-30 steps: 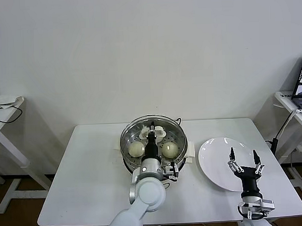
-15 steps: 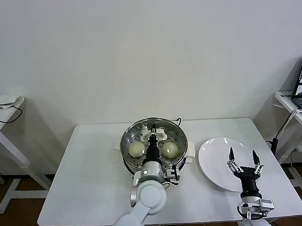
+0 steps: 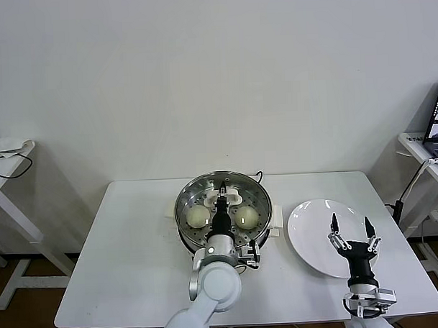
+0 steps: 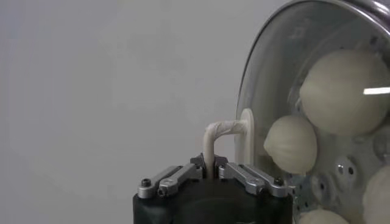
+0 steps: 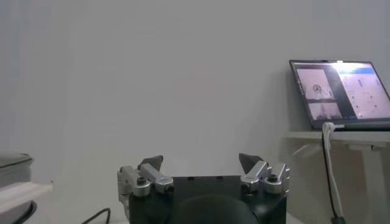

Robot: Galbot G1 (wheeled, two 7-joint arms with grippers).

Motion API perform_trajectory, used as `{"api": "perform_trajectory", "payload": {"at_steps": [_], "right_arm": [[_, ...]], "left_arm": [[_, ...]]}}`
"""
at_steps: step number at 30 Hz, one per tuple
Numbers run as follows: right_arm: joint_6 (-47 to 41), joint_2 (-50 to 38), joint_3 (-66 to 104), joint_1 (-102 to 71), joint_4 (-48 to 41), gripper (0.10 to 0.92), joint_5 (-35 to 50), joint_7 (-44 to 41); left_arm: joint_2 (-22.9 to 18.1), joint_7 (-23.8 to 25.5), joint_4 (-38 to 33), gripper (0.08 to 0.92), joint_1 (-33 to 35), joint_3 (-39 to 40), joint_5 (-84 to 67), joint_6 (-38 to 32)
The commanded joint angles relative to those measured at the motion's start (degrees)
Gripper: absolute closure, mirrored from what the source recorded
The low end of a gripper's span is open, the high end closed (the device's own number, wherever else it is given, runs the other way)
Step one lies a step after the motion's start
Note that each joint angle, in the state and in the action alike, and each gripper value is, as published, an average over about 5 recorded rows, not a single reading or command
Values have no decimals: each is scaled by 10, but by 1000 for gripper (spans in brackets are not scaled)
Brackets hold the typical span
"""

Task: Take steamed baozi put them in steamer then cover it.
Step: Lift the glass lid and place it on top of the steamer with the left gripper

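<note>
The steamer (image 3: 223, 207) sits in the middle of the worktop (image 3: 136, 253), nearer the back edge. Buns (image 3: 198, 216) lie inside it. The left gripper (image 3: 223, 194) is clenched on the white handle (image 4: 218, 137) of the glass lid (image 4: 277, 85), right above the steamer. The right gripper (image 3: 349, 235) is spread wide over the plate (image 3: 311, 229) near the right edge. No writing can be read.

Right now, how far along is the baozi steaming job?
The steamed baozi are in the steamer, and the plate is empty. The left gripper is shut on the lid handle, holding it on the steamer. What's left is releasing it. The right gripper waits open above the plate.
</note>
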Motion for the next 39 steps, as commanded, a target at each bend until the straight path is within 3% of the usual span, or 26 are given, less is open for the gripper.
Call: {"api": "perform_trajectory", "payload": {"at_steps": [1,23,31,39], "right_arm": [[0,0,1,0,1,203,0,0],[2,-2,3,-2,1,203,1,-2],[3,-3,3,-2,-1,203,1,-2],[4,-6,3,1,-8,203,2,-2]], "left_arm": [[-1,-1,0,810,0,0,0,-3],[-6,-11,2,792,7,-11,-2,-23],[10,-15,-25,579,21,-9,-3,-24],[57,-19,-95,351,52,1,-25,-13]]}}
